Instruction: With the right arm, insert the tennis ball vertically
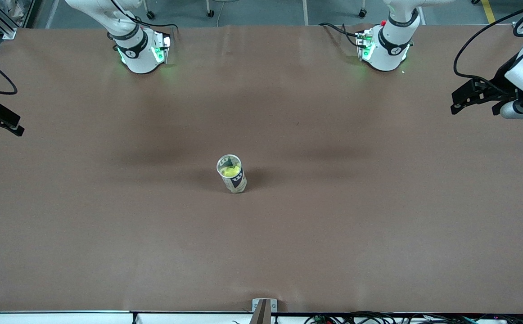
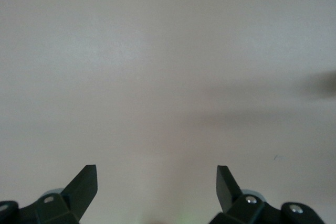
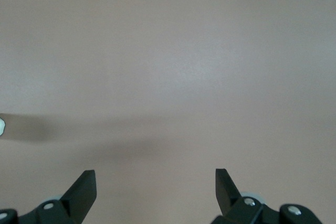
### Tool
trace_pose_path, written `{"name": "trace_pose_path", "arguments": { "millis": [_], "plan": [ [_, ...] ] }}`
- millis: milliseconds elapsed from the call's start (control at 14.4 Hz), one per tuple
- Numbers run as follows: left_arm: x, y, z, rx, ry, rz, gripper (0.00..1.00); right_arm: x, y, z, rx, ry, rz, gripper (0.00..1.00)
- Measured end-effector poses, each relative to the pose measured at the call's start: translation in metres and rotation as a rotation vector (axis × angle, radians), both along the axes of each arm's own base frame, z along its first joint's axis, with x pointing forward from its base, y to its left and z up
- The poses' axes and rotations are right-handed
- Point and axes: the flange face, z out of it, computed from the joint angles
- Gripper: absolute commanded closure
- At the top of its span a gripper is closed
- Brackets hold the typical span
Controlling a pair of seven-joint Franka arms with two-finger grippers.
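A yellow-green tennis ball (image 1: 230, 171) sits inside a clear tube can (image 1: 234, 181) that stands upright with its mouth open near the middle of the brown table (image 1: 108, 216). My right gripper (image 1: 5, 122) hangs open and empty over the table edge at the right arm's end, well away from the can. In the right wrist view the right gripper (image 3: 155, 178) has its fingers spread over bare table. My left gripper (image 1: 457, 102) waits open and empty over the left arm's end, and in the left wrist view the left gripper (image 2: 156, 174) shows only bare table.
Both arm bases (image 1: 142, 51) (image 1: 385, 47) stand on the table's edge farthest from the front camera, with green lights on. Black cables (image 1: 477, 40) loop near the left arm. A small metal bracket (image 1: 263, 308) sits at the table edge nearest the front camera.
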Motion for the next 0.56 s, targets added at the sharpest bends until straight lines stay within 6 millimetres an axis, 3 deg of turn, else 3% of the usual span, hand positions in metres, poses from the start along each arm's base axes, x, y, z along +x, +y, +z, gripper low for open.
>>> {"name": "trace_pose_path", "arguments": {
  "millis": [557],
  "plan": [
    [0.0008,0.0,0.0,0.0,0.0,0.019,0.0,0.0001,0.0004,0.0,0.0,0.0,0.001,0.0]
  ]
}}
